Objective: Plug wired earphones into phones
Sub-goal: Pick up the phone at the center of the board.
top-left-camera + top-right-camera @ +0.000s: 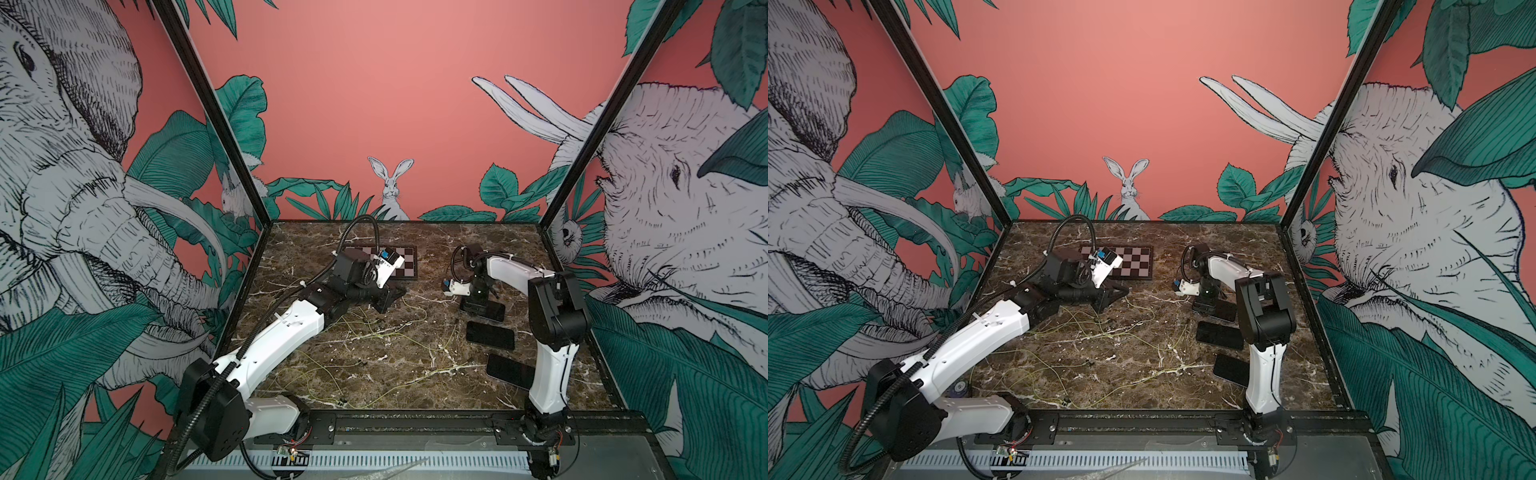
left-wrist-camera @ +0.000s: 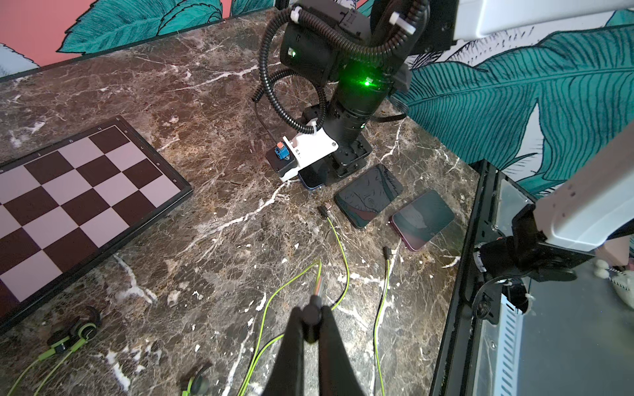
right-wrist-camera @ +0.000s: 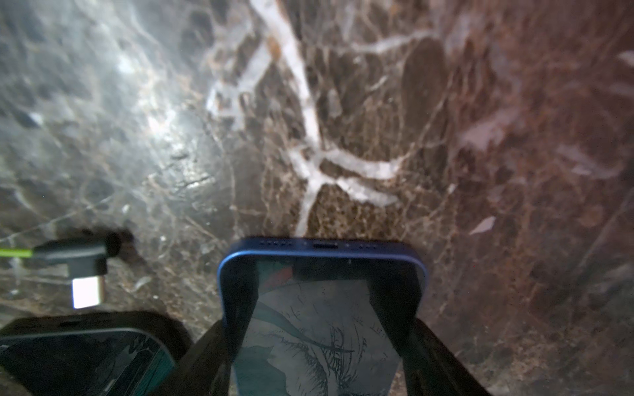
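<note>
Three dark phones lie in a row at the right: the far one (image 1: pixel 494 312), the middle one (image 1: pixel 490 336) and the near one (image 1: pixel 509 371). My right gripper (image 1: pixel 473 306) points down over the far, blue-edged phone (image 3: pixel 322 319), a finger against each long side; its port end (image 3: pixel 324 245) faces bare marble. My left gripper (image 2: pixel 310 315) is shut on a small dark earphone plug (image 2: pixel 313 303), whose yellow-green cord (image 2: pixel 274 298) trails down to the table. Two more plugs (image 2: pixel 324 210) (image 2: pixel 387 252) lie beside the middle phone (image 2: pixel 368 195) and the purple-edged phone (image 2: pixel 423 219).
A checkerboard plate (image 1: pixel 405 262) lies at the back behind my left gripper (image 1: pixel 390 301). Tangled yellow-green cords (image 1: pixel 374 332) spread over the marble table (image 1: pixel 415 365), with earbuds (image 2: pixel 73 334) near the board. A black frame rail (image 1: pixel 415 419) runs along the front edge.
</note>
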